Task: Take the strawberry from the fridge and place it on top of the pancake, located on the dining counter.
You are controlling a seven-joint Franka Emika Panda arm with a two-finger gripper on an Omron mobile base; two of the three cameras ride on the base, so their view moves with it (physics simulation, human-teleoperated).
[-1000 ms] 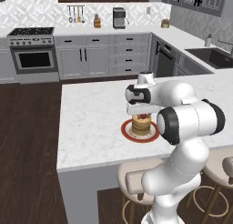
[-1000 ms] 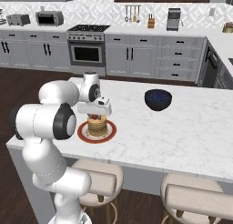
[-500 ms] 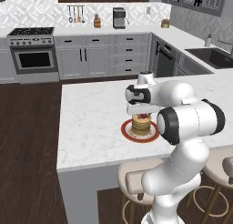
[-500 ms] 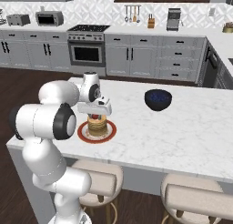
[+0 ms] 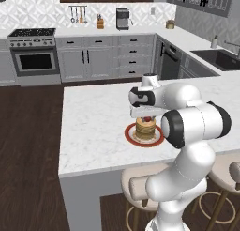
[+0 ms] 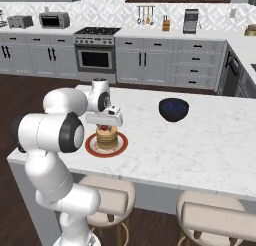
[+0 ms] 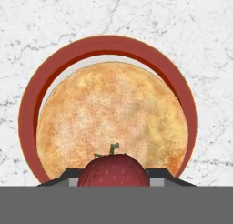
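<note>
A small red strawberry (image 7: 113, 170) with a green stem sits between my dark fingertips, my gripper (image 7: 113, 177) shut on it. It hangs right above the golden stacked pancake (image 7: 111, 123), which rests on a round red plate (image 7: 34, 104). From the left base view, my gripper (image 5: 146, 117) points straight down over the pancake (image 5: 146, 127), the strawberry (image 5: 147, 119) just over its top. The right base view has the strawberry (image 6: 104, 127) above the pancake (image 6: 107, 138) on the white marble dining counter (image 6: 200, 145).
A dark blue bowl (image 6: 173, 109) stands on the counter to the right of the plate. Round pale stools (image 6: 107, 195) line the near edge. Grey cabinets and a stove (image 5: 33, 61) stand along the far wall across a dark wood floor.
</note>
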